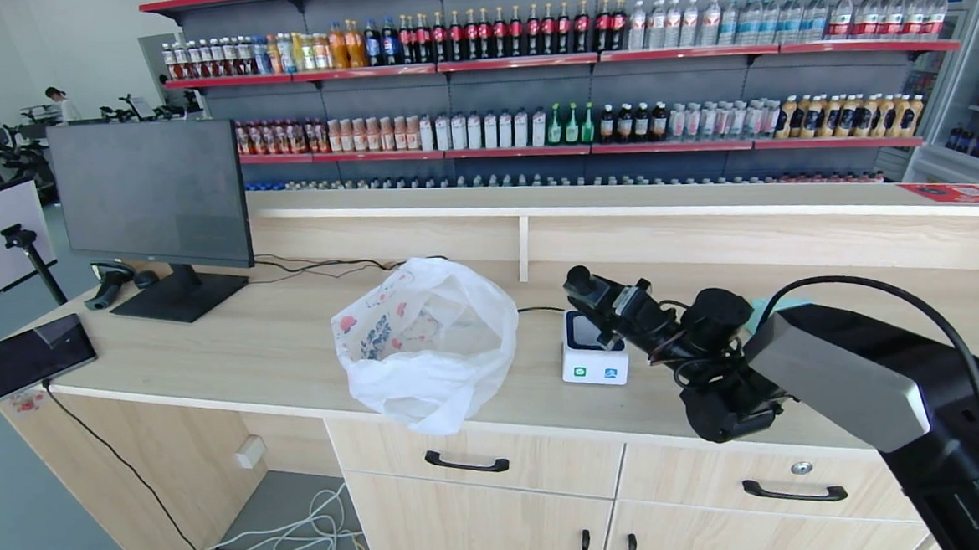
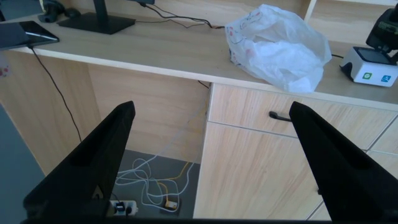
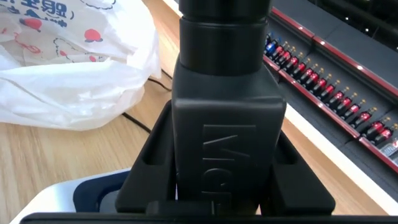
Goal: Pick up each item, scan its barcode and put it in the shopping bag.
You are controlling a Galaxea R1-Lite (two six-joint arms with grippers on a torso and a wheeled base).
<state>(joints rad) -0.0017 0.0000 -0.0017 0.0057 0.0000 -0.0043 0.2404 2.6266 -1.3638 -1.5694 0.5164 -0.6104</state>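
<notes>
My right gripper [image 1: 607, 304] is shut on a black item [image 1: 580, 284] with a round cap and a squared body, held just above the small white scanner [image 1: 594, 355] on the counter. In the right wrist view the black item [image 3: 224, 124] stands between the fingers [image 3: 146, 165], with the scanner [image 3: 74, 196] beneath it. The white shopping bag [image 1: 427, 354] with a printed pattern sits open on the counter, left of the scanner. My left gripper [image 2: 211, 162] is open, in front of the cabinet, above the counter's height.
A monitor [image 1: 150, 196], a handheld scanner [image 1: 109, 288] and a tablet [image 1: 34, 355] occupy the counter's left end. A raised wooden ledge [image 1: 621, 218] runs along the back, with bottle shelves behind. Drawers [image 1: 466, 462] and loose cables [image 1: 302, 536] lie below.
</notes>
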